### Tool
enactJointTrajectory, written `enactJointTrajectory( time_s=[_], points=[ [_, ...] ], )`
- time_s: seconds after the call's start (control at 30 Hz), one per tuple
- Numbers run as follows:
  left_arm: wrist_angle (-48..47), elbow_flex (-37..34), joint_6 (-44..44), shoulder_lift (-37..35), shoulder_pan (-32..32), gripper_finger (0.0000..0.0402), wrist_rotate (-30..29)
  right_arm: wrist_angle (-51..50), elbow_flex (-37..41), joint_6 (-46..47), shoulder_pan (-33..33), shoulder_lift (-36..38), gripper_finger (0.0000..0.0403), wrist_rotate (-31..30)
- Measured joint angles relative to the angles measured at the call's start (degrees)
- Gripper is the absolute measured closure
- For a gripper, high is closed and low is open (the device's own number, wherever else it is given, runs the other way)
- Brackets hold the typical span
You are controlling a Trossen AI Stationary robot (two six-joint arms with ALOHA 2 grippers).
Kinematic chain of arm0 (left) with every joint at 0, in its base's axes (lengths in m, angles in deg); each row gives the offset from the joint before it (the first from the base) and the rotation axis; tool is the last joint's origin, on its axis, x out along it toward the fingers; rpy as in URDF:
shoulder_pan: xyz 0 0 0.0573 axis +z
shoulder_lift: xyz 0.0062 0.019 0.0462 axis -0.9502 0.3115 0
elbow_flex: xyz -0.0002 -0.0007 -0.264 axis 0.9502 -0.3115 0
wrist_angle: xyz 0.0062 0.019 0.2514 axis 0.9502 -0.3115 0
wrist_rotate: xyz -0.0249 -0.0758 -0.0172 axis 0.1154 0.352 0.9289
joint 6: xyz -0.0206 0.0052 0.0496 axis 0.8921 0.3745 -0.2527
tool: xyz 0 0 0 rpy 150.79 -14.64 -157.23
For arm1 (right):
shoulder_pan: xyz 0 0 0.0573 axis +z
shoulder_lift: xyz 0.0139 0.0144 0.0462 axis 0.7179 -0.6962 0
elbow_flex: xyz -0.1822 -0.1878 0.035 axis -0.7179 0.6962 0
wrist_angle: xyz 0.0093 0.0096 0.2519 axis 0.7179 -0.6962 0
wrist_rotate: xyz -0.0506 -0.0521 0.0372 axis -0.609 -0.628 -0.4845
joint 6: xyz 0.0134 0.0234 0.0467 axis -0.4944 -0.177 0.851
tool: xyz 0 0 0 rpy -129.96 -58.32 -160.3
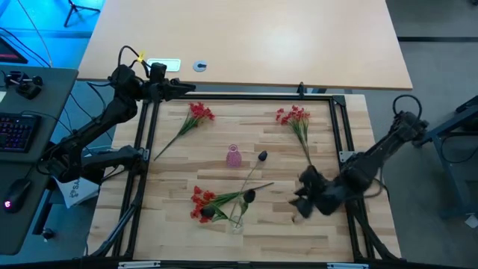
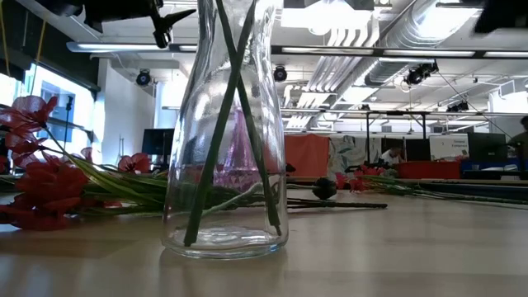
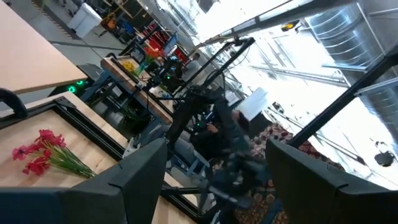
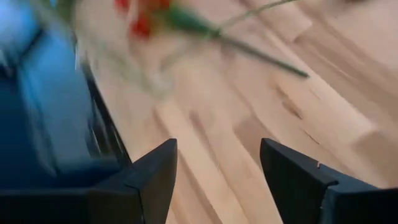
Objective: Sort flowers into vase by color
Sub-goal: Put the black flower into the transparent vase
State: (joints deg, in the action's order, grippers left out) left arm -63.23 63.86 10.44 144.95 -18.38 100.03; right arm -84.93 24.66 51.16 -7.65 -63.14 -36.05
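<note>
A clear glass vase (image 1: 237,221) (image 2: 227,124) stands near the table's near edge with two green stems (image 2: 239,91) leaning crossed inside it; dark blooms (image 1: 248,196) top them. A red bunch (image 1: 202,203) (image 2: 45,190) lies beside it on the table. A small pink vase (image 1: 233,157) stands mid-table. Another dark bloom (image 1: 262,156) (image 2: 324,188) lies on its side right of it. Two more red bunches (image 1: 199,113) (image 1: 293,116) lie toward the far side. My right gripper (image 1: 297,203) (image 4: 217,146) is open and empty, well above the table right of the clear vase. My left gripper (image 1: 187,87) (image 3: 214,149) is open and raised at the far-left corner.
A black metal frame (image 1: 146,142) borders the wooden work area on all sides. Bare wood lies between the right gripper and the clear vase. A keyboard (image 1: 19,131) sits off the table to the left. The right wrist view is blurred.
</note>
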Motion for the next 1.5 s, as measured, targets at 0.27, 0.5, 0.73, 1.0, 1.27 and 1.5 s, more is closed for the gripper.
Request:
enactJointTrajectory(
  time_s=[0.27, 0.5, 0.73, 1.0, 1.27, 1.5],
  points=[
    [0.0, 0.0, -1.6, 0.0, 0.0, 0.0142, -4.4, 30.9, 20.1, 21.4, -19.6, -0.2, 0.0199, 5.1],
    [0.0, 0.0, -2.2, 0.0, 0.0, 0.0142, -4.3, 38.2, 19.1, 22.0, -33.2, -6.6, 0.0199, 9.5],
    [0.0, 0.0, -3.7, 0.0, 0.2, 0.0142, -0.3, 38.2, 10.9, 22.7, -36.8, -19.2, 0.0199, 14.9],
    [0.0, 0.0, -7.0, 0.0, 0.4, 0.0142, 7.6, 37.7, 7.3, 32.8, -36.8, -28.6, 0.0199, 17.9],
    [0.0, 0.0, -8.6, 0.0, 2.8, 0.0142, 11.5, 36.6, 4.6, 37.0, -38.2, -32.5, 0.021, 17.1],
    [0.0, 0.0, -8.6, 0.1, 5.1, 0.0142, 11.6, 30.5, 2.8, 32.9, -38.6, -32.9, 0.0318, 16.6]
  ],
)
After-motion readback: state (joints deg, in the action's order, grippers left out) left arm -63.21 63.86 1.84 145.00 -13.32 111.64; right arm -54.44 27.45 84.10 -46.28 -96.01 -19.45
